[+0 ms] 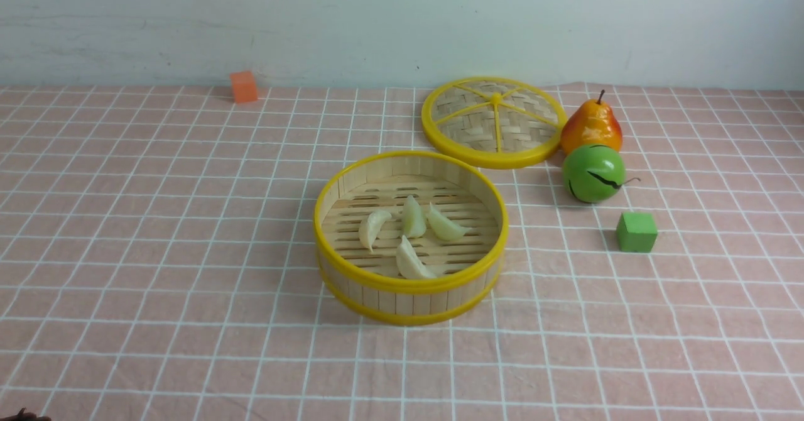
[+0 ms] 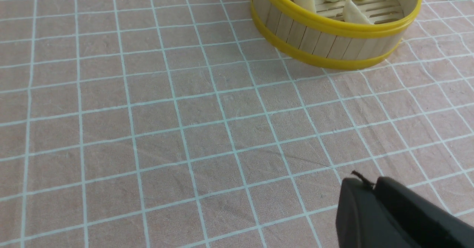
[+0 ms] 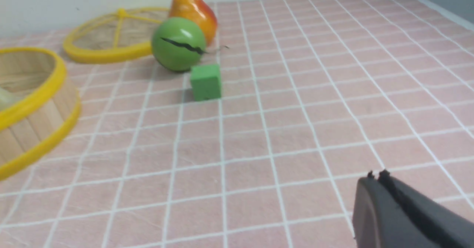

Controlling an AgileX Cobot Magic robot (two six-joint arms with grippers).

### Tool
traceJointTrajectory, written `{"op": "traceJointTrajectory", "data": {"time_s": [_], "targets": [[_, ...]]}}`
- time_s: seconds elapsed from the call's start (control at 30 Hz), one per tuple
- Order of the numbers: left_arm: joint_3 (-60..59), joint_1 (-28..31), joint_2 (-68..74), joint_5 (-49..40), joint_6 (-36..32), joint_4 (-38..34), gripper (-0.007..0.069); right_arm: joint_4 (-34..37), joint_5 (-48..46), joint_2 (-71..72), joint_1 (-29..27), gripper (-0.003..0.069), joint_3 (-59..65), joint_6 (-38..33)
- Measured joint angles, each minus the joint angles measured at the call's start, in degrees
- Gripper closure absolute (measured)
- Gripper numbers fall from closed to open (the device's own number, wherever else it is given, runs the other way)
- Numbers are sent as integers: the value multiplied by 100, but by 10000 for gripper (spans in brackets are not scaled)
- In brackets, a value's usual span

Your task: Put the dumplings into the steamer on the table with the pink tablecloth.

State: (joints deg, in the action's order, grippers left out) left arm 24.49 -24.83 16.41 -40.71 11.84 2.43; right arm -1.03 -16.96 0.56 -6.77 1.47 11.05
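The steamer (image 1: 410, 283), a round bamboo basket with yellow rims, stands mid-table on the pink tablecloth (image 1: 157, 251). Several pale dumplings (image 1: 413, 217) lie on its slatted floor; none lies on the cloth. The steamer also shows in the left wrist view (image 2: 333, 26) with the dumplings (image 2: 353, 13) inside, and its edge shows in the right wrist view (image 3: 33, 103). My left gripper (image 2: 370, 183) is shut and empty, high over bare cloth, near side of the steamer. My right gripper (image 3: 376, 177) is shut and empty over bare cloth, away from the steamer.
The flat woven lid (image 1: 495, 122) lies behind the steamer to the right. A pear (image 1: 592, 125), a green round fruit (image 1: 593, 173) and a green cube (image 1: 636, 232) sit right of it. An orange cube (image 1: 244, 86) sits at the back left by the wall.
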Motion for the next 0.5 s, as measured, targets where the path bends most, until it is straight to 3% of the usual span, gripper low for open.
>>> {"op": "traceJointTrajectory", "data": {"time_s": [0.5], "targets": [[0,0,0,-18,0,0,568,3,-546,0,89,680,-62,12]]}}
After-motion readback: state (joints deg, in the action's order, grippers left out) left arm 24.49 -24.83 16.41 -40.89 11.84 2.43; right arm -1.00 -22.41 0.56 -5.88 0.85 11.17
